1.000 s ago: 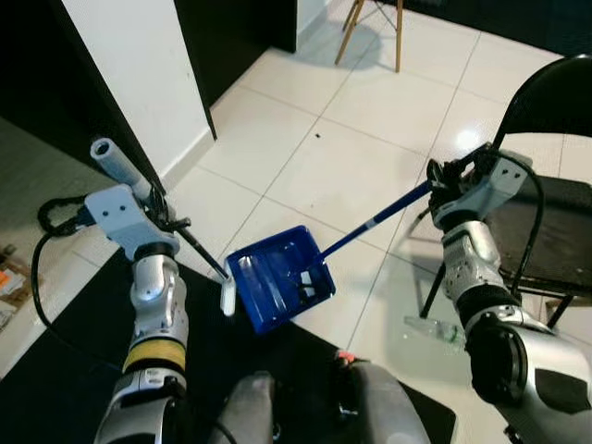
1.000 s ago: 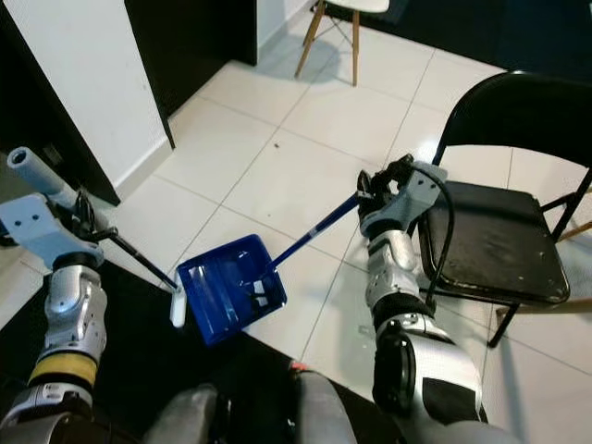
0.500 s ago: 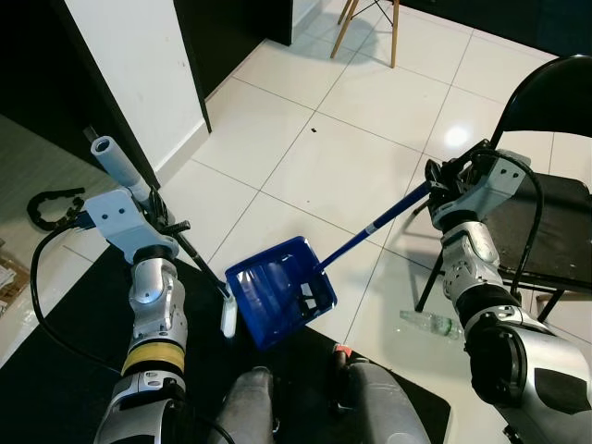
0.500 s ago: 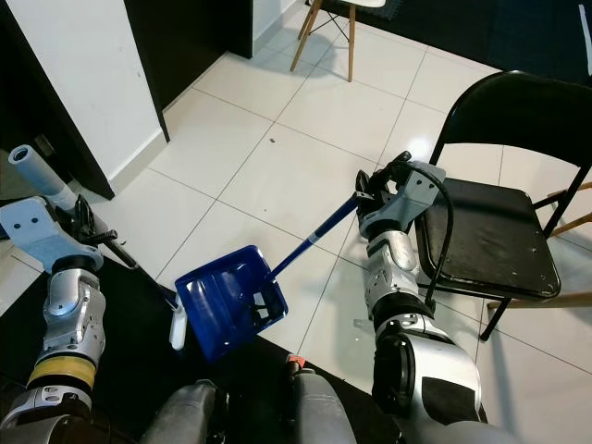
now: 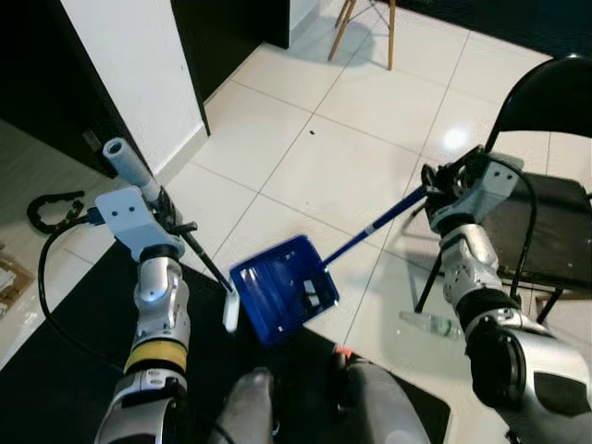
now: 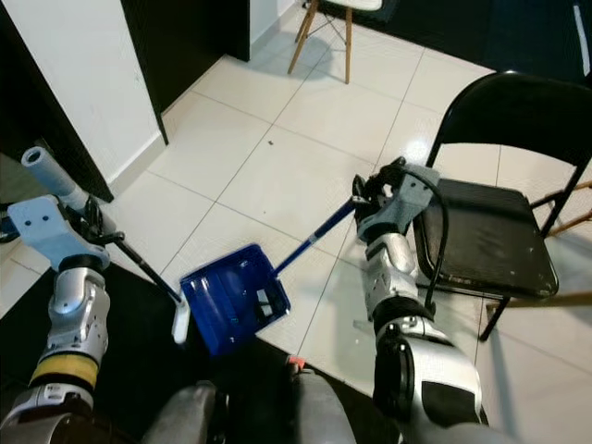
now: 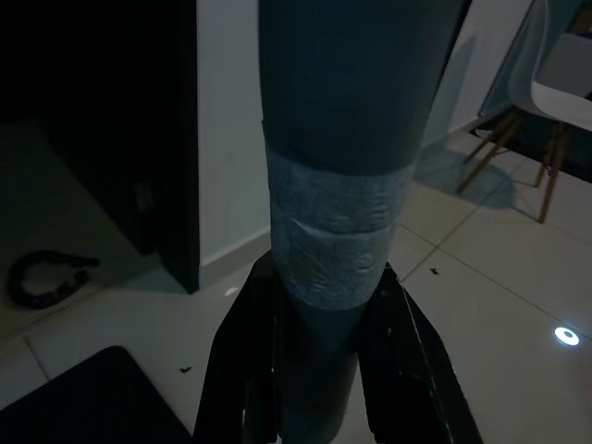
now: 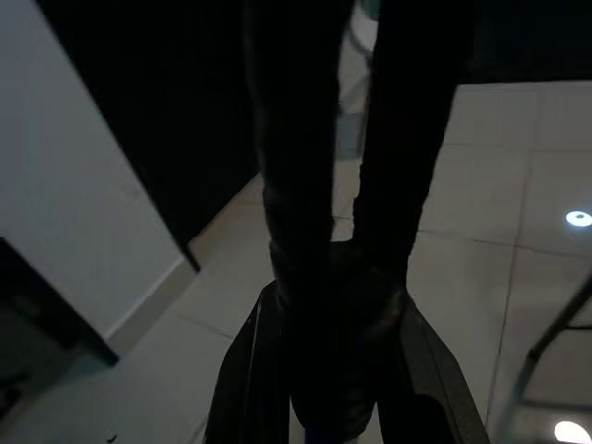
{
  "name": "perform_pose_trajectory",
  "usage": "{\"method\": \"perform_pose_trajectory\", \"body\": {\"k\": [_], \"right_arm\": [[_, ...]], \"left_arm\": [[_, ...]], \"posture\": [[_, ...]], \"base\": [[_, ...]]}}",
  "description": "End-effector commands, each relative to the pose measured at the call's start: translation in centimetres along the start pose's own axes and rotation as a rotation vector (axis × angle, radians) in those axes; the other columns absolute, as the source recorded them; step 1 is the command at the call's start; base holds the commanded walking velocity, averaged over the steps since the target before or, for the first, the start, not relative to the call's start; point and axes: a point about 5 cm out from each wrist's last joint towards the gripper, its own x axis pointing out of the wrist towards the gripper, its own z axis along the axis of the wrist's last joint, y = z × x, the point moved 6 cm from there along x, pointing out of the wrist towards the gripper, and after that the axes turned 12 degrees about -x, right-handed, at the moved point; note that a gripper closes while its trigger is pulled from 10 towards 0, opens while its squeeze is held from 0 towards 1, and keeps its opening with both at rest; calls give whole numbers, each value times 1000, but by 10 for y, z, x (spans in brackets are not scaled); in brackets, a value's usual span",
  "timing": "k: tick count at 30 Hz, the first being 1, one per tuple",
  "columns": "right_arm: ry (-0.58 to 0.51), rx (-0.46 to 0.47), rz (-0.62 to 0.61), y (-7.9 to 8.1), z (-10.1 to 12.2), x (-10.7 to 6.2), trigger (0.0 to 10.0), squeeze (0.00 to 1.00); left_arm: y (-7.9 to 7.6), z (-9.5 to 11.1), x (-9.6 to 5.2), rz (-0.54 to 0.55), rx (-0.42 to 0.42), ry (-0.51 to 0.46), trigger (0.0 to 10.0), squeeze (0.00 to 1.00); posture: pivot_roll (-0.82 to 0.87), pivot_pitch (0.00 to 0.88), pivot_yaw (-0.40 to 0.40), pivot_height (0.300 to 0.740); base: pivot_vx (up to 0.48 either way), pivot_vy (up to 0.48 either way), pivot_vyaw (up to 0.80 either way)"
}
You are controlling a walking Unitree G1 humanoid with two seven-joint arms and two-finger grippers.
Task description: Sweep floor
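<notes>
The left gripper [image 5: 166, 220] is clamping its fingers around the grey taped handle of a broom [image 5: 199, 259], whose dark shaft is slanting down and away from it to a small white head touching the floor. Just beyond that head, the blue dustpan [image 5: 282, 301] is tilting over the white tile floor [image 5: 305, 176] at the edge of a black mat [image 5: 83, 370]. The right gripper [image 5: 433, 190] is closing tightly on the dustpan's long blue handle, with a black folding chair [image 6: 490, 240] just beside it
</notes>
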Motion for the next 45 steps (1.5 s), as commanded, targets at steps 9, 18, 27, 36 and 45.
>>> {"method": "perform_pose_trajectory", "body": {"k": [9, 18, 27, 36, 45], "right_arm": [[-7, 12, 25, 6, 3, 2, 10000, 0], [-13, 15, 32, 8, 5, 4, 10000, 0], [-17, 16, 34, 8, 8, 6, 10000, 0], [-19, 15, 30, 7, 11, 8, 10000, 0], [-19, 17, 25, 5, 11, 7, 10000, 0]], "left_arm": [[-1, 6, 3, -6, 7, -23, 10000, 0], [3, 6, 3, 10, 24, -9, 10000, 0], [6, 7, 5, 23, 47, -6, 10000, 0], [2, 3, 5, -1, 76, 22, 10000, 0], [-6, 3, 6, -24, 75, 20, 10000, 0]], "posture": [[42, 80, -54, 740], [46, 73, -57, 740], [49, 70, -58, 740], [51, 70, -57, 740], [49, 71, -54, 740]], "base": [[0, 0, 800], [0, 0, 800], [0, 0, 800], [0, 0, 800], [0, 0, 800]]}}
